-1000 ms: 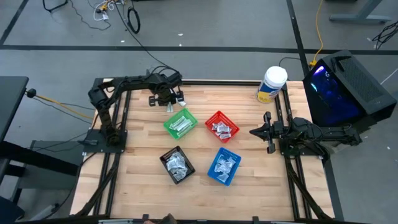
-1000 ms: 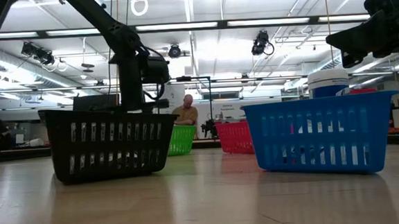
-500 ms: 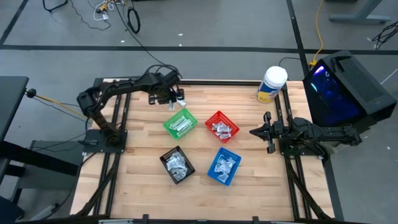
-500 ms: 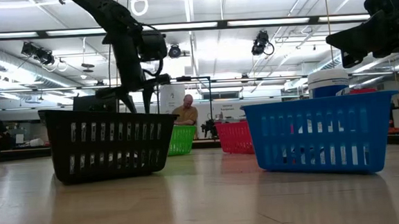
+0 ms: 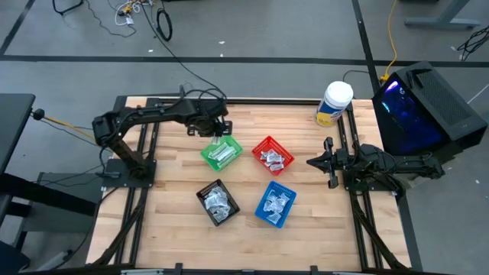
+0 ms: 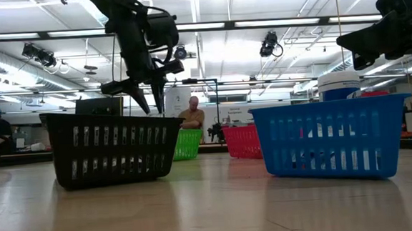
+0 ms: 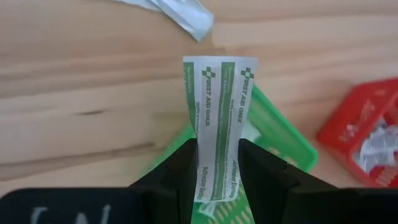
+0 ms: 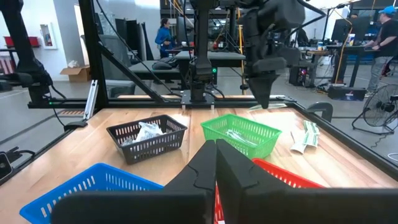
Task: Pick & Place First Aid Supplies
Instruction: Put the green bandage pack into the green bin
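Note:
My left gripper [image 7: 217, 182] is shut on a narrow white and pale-green strip packet [image 7: 217, 106] of the first aid supplies. It hangs above the far edge of the green basket [image 5: 222, 152], fingers pointing steeply down [image 6: 148, 99]. More packets lie in the green, red [image 5: 273, 155], black [image 5: 218, 202] and blue [image 5: 275, 204] baskets. A few loose packets [image 8: 303, 136] lie on the table beyond the green basket. My right gripper [image 5: 312, 162] waits shut at the table's right edge. My left gripper pinches the strip packet's lower end [image 7: 217, 163] between its two fingers [image 7: 184, 169], one on each flat face or long side. The fingers come from above and slant down. The strip sticks out past the fingertips, lifted clear of the table and basket.
A white-lidded tub with a yellow label [image 5: 334, 102] stands at the far right corner. The four baskets sit in two rows mid-table, with bare wood around them. Another loose packet [image 7: 180, 14] lies on the wood just beyond the held strip.
My left gripper has risen from the table at the far side, carrying the strip packet with it, and has swung toward the green basket. Its fingers now show above the black basket's rim in the low view. The gap between the fingers has stayed the same.

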`<state>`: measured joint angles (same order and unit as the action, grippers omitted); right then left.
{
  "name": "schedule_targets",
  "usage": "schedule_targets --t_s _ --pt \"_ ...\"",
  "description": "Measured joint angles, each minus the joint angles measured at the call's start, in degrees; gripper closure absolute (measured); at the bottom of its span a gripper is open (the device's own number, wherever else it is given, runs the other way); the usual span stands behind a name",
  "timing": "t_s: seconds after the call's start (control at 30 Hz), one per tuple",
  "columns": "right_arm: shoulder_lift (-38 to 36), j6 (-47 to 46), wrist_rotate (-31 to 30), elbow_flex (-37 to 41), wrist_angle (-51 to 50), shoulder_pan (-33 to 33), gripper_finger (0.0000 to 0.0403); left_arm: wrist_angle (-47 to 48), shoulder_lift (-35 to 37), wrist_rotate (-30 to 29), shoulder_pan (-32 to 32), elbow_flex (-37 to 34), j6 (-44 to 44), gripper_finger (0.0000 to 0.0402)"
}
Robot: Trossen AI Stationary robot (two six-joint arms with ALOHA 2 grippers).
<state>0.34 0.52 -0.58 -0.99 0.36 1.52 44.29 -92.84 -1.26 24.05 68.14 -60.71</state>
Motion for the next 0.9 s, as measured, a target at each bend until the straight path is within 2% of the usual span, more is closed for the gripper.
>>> schedule_targets --t_s 0.43,0.9 --pt "0.00 0.02 0.00 0.02 0.00 0.00 0.0390 -0.01 0.00 0.01 -7.05 0.00 0.00 0.0280" --pt "0.01 0.01 0.00 0.01 0.00 0.01 0.0390 0.00 -0.02 0.00 -8.57 0.00 0.00 0.0280"
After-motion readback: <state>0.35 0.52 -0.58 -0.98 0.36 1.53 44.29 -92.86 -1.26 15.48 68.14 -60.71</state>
